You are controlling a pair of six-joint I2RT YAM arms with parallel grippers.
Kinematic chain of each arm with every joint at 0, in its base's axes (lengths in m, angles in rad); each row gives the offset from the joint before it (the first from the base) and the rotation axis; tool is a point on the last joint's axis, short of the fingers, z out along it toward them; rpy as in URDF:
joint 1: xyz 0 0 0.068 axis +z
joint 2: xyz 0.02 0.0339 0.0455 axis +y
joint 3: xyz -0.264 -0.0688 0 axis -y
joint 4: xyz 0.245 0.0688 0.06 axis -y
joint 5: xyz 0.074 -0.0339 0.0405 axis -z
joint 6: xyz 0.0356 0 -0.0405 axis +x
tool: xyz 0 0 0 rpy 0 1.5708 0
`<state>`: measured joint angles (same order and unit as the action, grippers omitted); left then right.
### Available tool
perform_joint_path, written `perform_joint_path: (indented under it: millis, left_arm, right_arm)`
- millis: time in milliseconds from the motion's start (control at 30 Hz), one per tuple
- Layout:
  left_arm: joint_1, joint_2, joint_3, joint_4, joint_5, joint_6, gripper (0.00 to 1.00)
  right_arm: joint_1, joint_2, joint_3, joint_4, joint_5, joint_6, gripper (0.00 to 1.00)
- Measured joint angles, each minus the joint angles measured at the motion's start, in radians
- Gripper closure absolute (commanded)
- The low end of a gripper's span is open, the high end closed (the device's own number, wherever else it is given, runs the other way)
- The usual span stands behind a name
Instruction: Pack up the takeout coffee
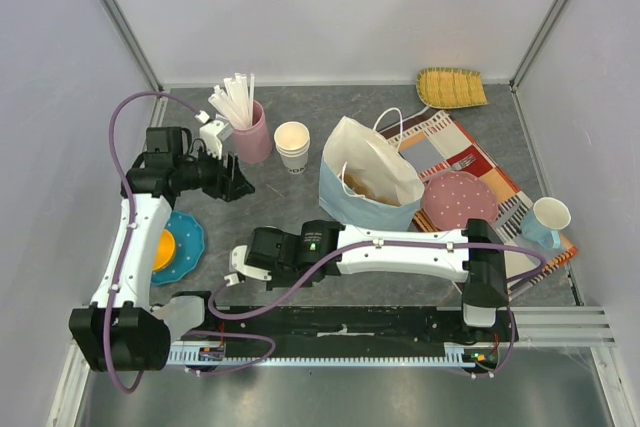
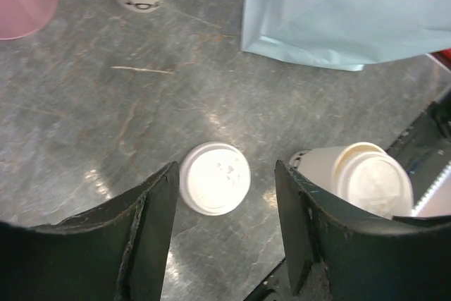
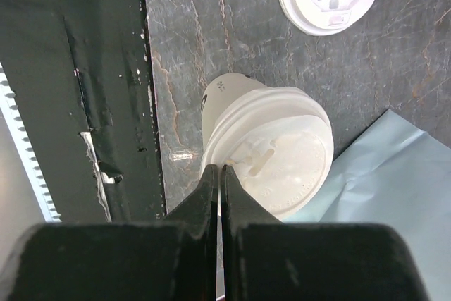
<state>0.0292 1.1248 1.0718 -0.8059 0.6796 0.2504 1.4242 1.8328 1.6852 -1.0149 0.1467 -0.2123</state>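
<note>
Top: left gripper (image 1: 243, 183) hangs short of the bag (image 1: 365, 182); right gripper (image 1: 238, 267) sits low, hiding the coffee.

Left wrist: fingers (image 2: 151, 230) apart, empty. A loose lid (image 2: 215, 177) lies between them, with the coffee (image 2: 363, 177) upright just outside one finger.

Right wrist: fingers (image 3: 211, 195) pressed together, tips at the coffee's lid rim, holding nothing.

Coffee not yet grasped. Next, probably: straddle the cup, not the loose lid, then close.

Work surface: dark grey stone-pattern table top (image 1: 290, 217) with pale veins. Plain white panels enclose it: left wall (image 1: 50, 97), back wall (image 1: 330, 7), right wall (image 1: 600, 97). Aluminium corner posts (image 1: 120, 12) run diagonally at upper left and upper right. Brushed metal ledge (image 1: 350, 397) along the bottom edge. Lighting even; soft glare patches (image 2: 95, 174) show on the table top in the left wrist view.
</note>
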Motion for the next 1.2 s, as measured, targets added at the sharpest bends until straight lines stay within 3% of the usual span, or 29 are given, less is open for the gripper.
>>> perform_joint_path:
  millis: [500,833,1200]
  left_arm:
    - [-0.180,-0.036,-0.137,0.063,0.185,-0.177,0.34]
    - [-0.184,-0.014,-0.234,0.160,0.194,-0.421,0.39]
    - [-0.210,0.009,-0.239,0.188,0.193,-0.480,0.39]
  right_arm:
    - [-0.026,0.000,0.004,-0.020,-0.019,-0.004,1.00]
    - [-0.028,0.000,-0.042,0.002,-0.037,-0.001,1.00]
    - [-0.034,0.001,-0.013,-0.015,-0.018,0.000,1.00]
